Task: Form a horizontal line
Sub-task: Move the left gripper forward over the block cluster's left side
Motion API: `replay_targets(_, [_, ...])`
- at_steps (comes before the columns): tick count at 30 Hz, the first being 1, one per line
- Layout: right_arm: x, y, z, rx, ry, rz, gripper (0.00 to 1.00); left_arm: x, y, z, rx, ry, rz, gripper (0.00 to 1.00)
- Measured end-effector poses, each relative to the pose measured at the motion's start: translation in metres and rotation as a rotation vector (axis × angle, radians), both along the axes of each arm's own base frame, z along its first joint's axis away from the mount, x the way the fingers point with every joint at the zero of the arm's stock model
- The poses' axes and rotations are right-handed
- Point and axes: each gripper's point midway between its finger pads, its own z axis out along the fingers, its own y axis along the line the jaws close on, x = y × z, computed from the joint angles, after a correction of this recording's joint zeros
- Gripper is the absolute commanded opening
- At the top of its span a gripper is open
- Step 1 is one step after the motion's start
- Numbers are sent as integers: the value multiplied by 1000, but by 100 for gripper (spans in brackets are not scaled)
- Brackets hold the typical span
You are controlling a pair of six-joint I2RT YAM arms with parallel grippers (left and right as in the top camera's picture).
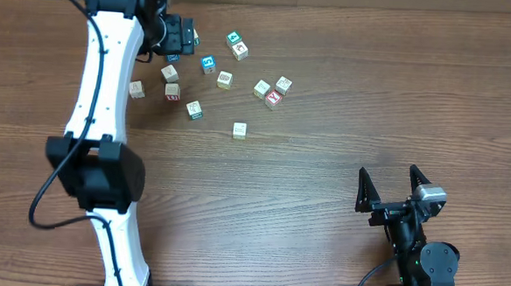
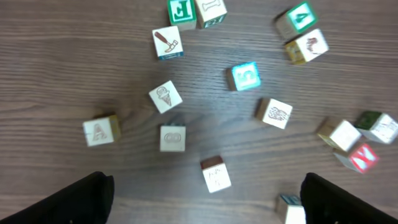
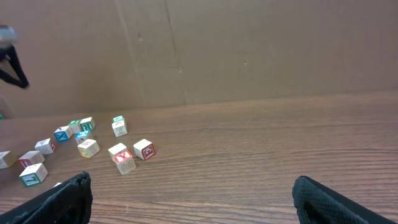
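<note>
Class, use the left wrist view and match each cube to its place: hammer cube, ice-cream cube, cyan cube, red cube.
Cubes
1. hammer cube
2. ice-cream cube
3. cyan cube
4. red cube

Places
A. far right, against a pale cube
B. upper left
C. just below the hammer cube
D. alone, near the middle

Pairs: 1-B, 2-C, 3-D, 4-A

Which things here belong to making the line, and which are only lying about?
For the job: scattered cubes, such as the blue cube, ice-cream cube and hammer cube; left gripper, open above them.
Only standing by: right gripper, open and empty; cardboard wall.
</note>
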Motion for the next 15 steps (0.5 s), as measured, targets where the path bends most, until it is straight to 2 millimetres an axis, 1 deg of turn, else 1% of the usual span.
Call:
replay_targets(3, [0, 0, 0, 0, 0, 0, 100, 7, 1, -22, 1, 31, 18, 82])
replay_targets(5, [0, 0, 0, 0, 0, 0, 100, 11, 2, -33, 10, 41, 26, 75])
replay_targets(9, [0, 0, 0, 0, 0, 0, 100, 18, 5, -53, 28, 58, 40, 72])
replay_targets(12, [0, 0, 0, 0, 0, 0, 100, 26, 7, -69, 36, 60, 47, 64])
replay_targets(14, [0, 0, 0, 0, 0, 0, 100, 30, 7, -76, 36, 60, 50, 61])
replay_targets(15, [0, 0, 0, 0, 0, 0, 100, 31, 7, -80, 37, 64, 50, 61])
